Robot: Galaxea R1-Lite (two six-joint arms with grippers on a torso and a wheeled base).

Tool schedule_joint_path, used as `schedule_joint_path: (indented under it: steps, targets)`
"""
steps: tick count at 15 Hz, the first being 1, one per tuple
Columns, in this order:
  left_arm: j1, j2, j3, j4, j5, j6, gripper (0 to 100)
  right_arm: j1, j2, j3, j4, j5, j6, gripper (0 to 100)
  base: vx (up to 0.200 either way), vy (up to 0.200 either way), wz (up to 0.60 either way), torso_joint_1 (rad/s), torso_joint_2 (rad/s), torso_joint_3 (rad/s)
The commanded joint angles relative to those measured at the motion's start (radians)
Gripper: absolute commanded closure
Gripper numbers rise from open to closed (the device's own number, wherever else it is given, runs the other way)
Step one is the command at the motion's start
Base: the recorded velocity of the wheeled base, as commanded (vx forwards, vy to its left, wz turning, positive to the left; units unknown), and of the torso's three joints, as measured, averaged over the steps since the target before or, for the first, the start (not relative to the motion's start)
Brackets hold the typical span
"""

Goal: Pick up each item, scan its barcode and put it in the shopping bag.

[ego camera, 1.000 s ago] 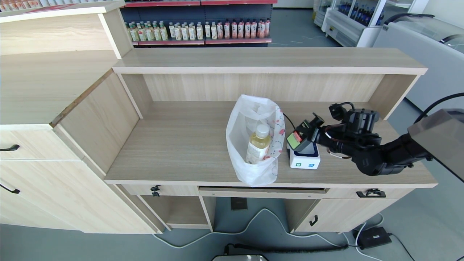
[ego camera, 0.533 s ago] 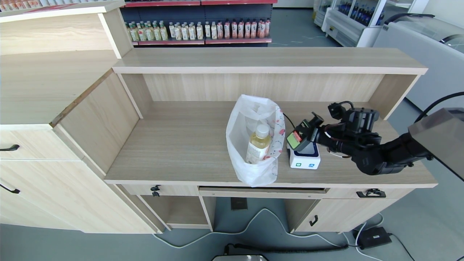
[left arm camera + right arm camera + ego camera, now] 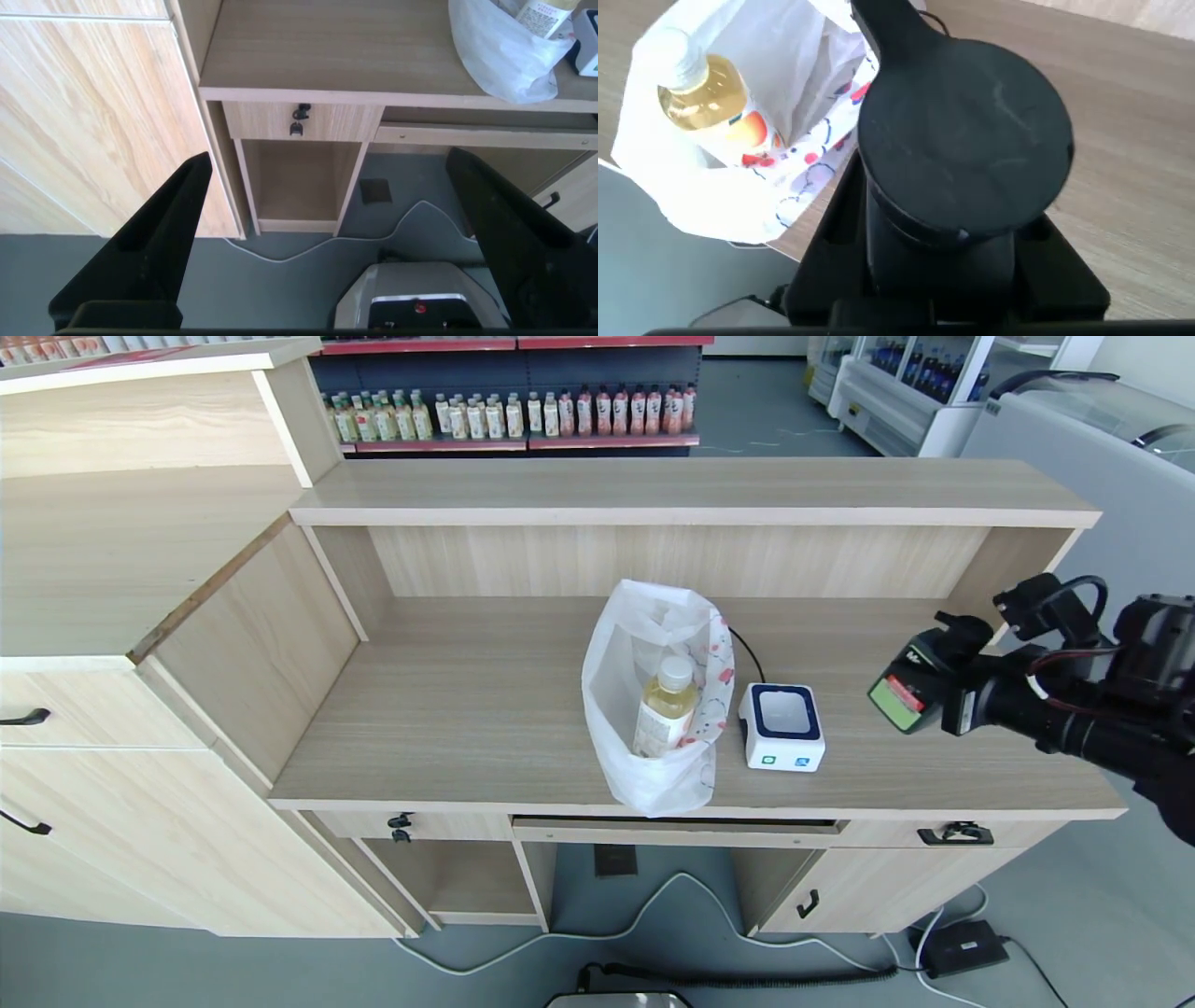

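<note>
1. The right gripper, jaws clamped on a black canister, has swung from over the barcode scanner towards the counter's right edge.
2. The left gripper hangs below the front edge, jaws apart, empty.
3. The shopping bag stands open at the front edge, ready for loading, with a bottle upright inside.
4. The canister's barcode is hidden.

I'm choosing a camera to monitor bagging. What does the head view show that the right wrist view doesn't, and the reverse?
Head view's extras: the scanner beside the shopping bag, and the green-and-red label of the held item in the right end effector. Right wrist view's extra: that item's round black end, close up. Shared: the bag, the bottle standing in it, and the wooden counter.
</note>
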Motion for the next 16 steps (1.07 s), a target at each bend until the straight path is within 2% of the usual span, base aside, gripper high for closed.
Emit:
schedule_joint_path:
  steps: [1,3,7,16]
  targets:
    - [0.0,0.0,0.0,0.0,0.0,0.0,0,-0.208,-0.262,0.14,-0.003,0.001,-0.164,100,0.0,0.0,0.0,0.0,0.0,0.0]
    - [0.0,0.0,0.0,0.001,0.0,0.0,0,-0.323,-0.307,0.147,0.003,-0.001,-0.216,100,0.0,0.0,0.0,0.0,0.0,0.0]
    - [0.0,0.0,0.0,0.0,0.0,0.0,0,-0.433,-0.437,0.163,0.002,-0.024,-0.267,100,0.0,0.0,0.0,0.0,0.0,0.0]
    - [0.0,0.0,0.0,0.0,0.0,0.0,0,-0.447,-0.465,0.178,0.03,-0.018,-0.382,100,0.0,0.0,0.0,0.0,0.0,0.0]
